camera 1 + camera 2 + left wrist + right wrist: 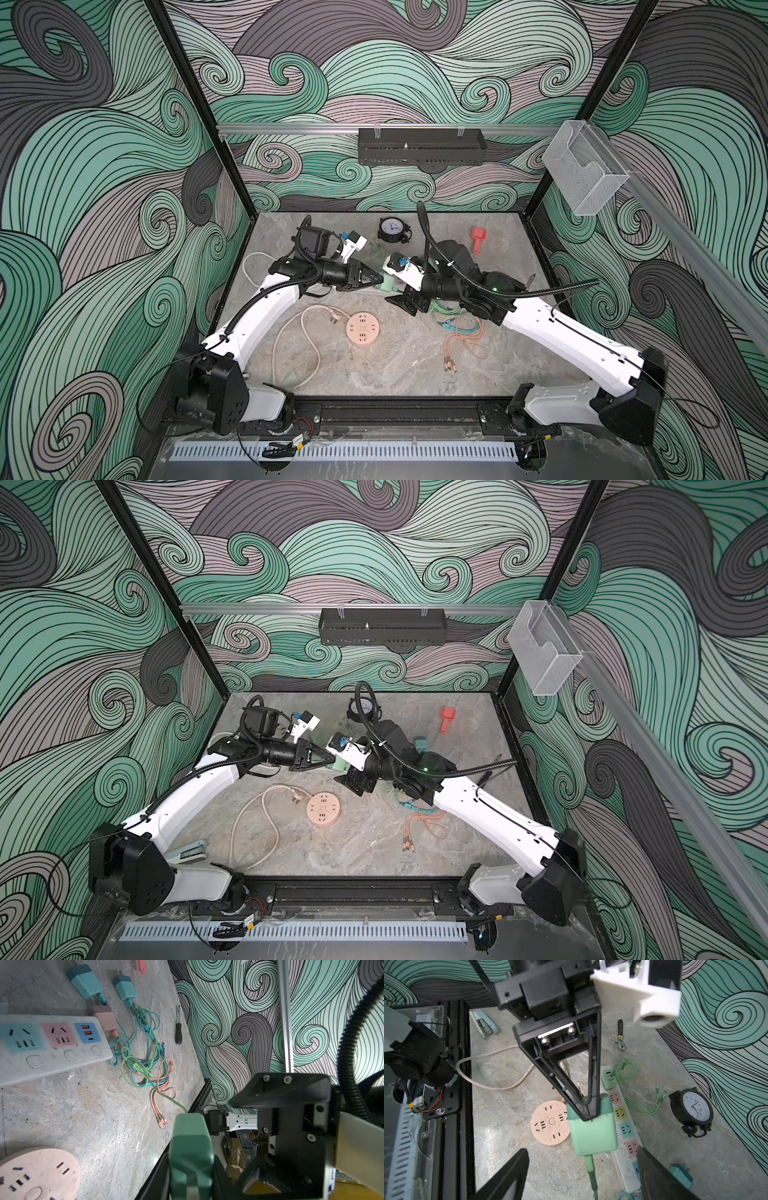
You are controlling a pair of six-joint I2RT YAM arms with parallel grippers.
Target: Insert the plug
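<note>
Centrally, the left gripper (375,279) reaches rightward, its jaws pinched on the prong end of the green plug (592,1132), held off the table mid-scene, just beside the white strip (52,1064). Right of it, the right gripper (581,1151) has its jaws wide apart, flanking the plug's cable end without touching.

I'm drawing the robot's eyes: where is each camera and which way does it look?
Top view: high in front, looking down at the table; left arm, right arm, left fingers gripping the green plug.
Top view: beside it, almost the same, plus a stapler.
Left wrist: on the left arm, facing the power strip; green plug, right fingers show.
Right wrist: on the right arm, facing the green plug; open right fingers, left fingers show.
Both wrist views share the round pink socket.
</note>
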